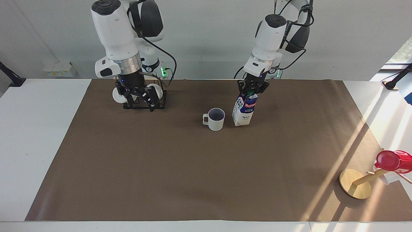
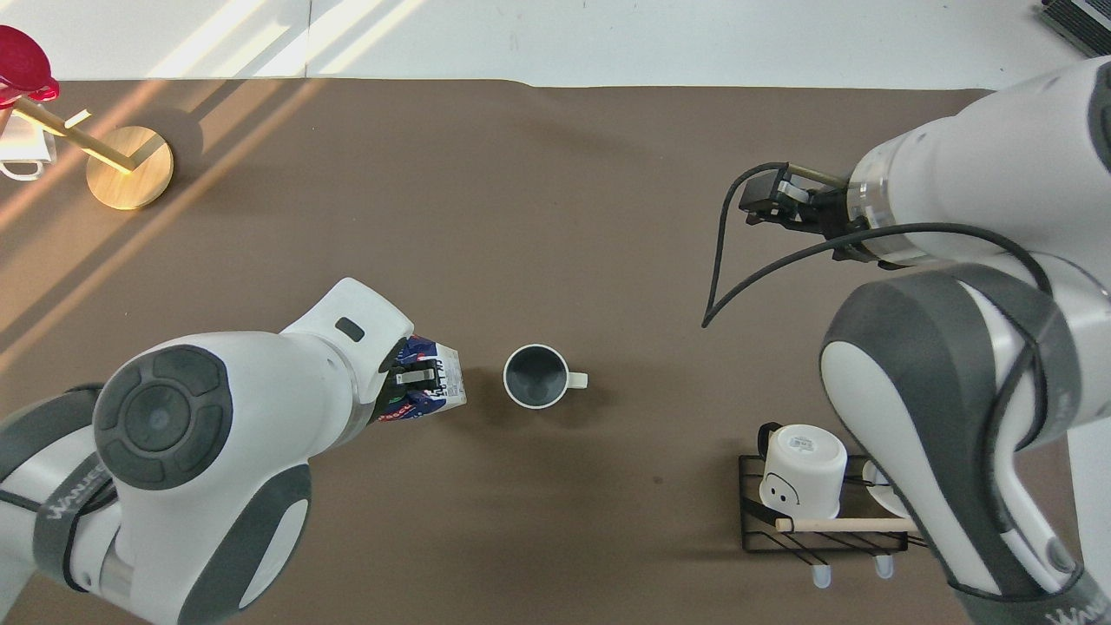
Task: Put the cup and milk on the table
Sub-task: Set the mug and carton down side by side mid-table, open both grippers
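Cream-white cup (image 1: 216,119) sits mid-frame on the brown desk (image 1: 193,167); the milk (image 1: 243,109) is held in the air just beside it, its top pinched by the left hand (image 1: 252,90); the right hand (image 1: 141,98), fingers spread, hangs well in front of the mug rack (image 1: 141,96), upper left.

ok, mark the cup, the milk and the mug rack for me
cup (image 1: 216,122): facing view, on its outer wall below the rim.
milk (image 1: 242,115): facing view, on the carton's front face.
mug rack (image 2: 823,538): overhead view, on the black wire base nearest the robots.
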You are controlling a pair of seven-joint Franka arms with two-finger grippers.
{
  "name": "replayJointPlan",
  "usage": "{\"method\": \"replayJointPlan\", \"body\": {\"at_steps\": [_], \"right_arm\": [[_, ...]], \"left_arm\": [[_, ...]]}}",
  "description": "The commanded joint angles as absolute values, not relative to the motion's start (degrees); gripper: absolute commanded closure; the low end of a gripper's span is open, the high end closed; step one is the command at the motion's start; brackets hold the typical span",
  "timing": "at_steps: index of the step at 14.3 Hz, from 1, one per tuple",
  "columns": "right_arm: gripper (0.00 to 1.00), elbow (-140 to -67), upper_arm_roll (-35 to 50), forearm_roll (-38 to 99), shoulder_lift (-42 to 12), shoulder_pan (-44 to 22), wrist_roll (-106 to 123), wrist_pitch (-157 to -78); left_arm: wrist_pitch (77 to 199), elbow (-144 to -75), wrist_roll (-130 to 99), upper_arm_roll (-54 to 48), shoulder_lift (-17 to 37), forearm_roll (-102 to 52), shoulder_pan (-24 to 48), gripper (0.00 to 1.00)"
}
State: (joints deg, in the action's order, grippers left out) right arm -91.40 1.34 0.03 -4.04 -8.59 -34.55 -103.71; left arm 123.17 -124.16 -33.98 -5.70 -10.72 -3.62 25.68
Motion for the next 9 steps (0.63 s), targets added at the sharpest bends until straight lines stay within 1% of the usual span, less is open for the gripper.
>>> {"method": "replayJointPlan", "body": {"at_steps": [1, 5, 8, 9], "right_arm": [[0.00, -90.71, 2.02, -0.35, -2.81, -5.63, -31.39, -100.21], [0.00, -87.90, 2.02, -0.96, -3.08, -2.73, -29.01, -95.12], [0.00, -87.28, 2.11, -1.23, -3.16, -2.64, -26.63, -93.43], [0.00, -86.06, 2.11, -1.32, -3.43, -2.64, -26.63, -92.56]], "left_arm": [[126.81, -127.43, -36.46, -5.62, -12.13, -2.56, 26.98, 0.72], [127.97, -128.49, -41.75, -5.98, -11.95, 0.00, 28.48, 0.72], [130.25, -130.34, -42.89, -5.98, -11.95, 1.84, 28.65, 0.72], [130.86, -130.69, -42.98, -5.98, -11.69, 2.45, 29.00, 0.72]]}}
